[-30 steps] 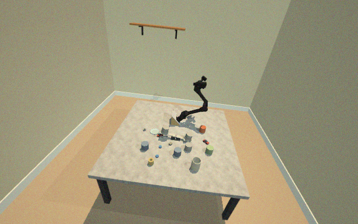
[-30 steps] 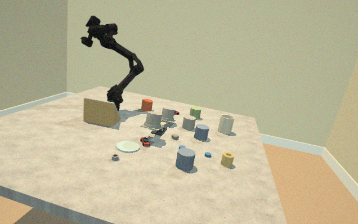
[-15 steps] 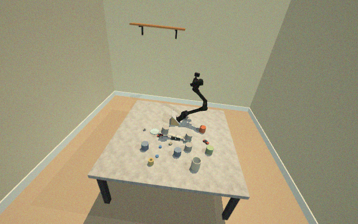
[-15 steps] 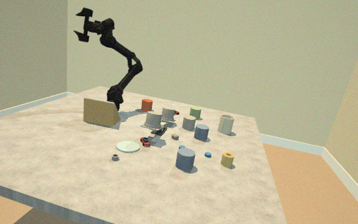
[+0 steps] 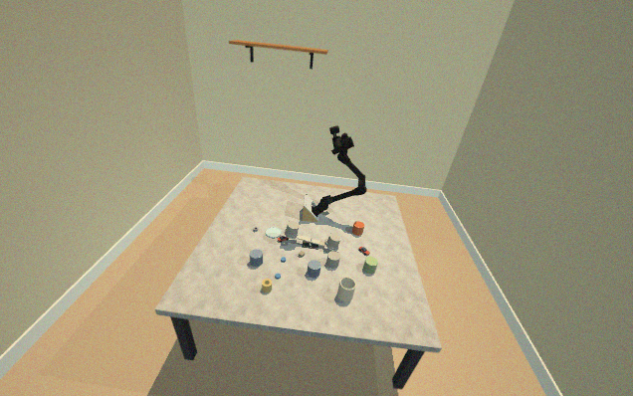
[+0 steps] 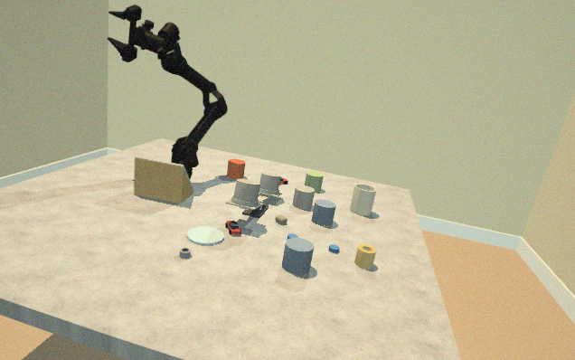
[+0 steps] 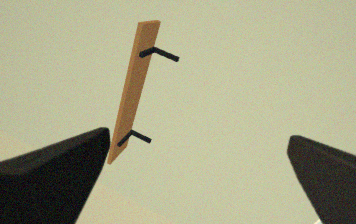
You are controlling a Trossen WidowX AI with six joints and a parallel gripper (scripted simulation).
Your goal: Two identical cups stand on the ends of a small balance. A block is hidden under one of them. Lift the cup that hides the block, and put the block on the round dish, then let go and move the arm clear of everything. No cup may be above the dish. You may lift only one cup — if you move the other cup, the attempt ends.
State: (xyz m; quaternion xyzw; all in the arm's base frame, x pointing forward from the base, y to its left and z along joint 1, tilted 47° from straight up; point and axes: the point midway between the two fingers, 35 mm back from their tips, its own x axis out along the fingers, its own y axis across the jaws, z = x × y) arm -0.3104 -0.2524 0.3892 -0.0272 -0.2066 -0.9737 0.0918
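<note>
Two matching grey cups stand on the ends of the small balance (image 5: 315, 242): one cup (image 5: 292, 229) (image 6: 247, 193) at the end near the dish, the other cup (image 5: 333, 242) (image 6: 270, 184) at the far end. I cannot tell surely which end is lower. No block shows under either cup. The pale round dish (image 5: 273, 233) (image 6: 205, 235) lies bare on the table. My gripper (image 5: 332, 140) (image 6: 108, 25) (image 7: 198, 140) is open and empty, raised high above the table, away from cups and dish. The wrist view shows only the wall and shelf between and beyond the fingers.
A tan wedge (image 5: 309, 214) (image 6: 158, 180) stands by the arm's base. A red toy car (image 5: 283, 239) (image 6: 233, 227) lies beside the dish. Another grey cup (image 5: 332, 260) (image 6: 303, 198), blue cylinders, a tall pale cup (image 5: 345, 290) (image 6: 362, 200) and a red cylinder (image 5: 358, 228) (image 6: 236, 169) stand around the balance.
</note>
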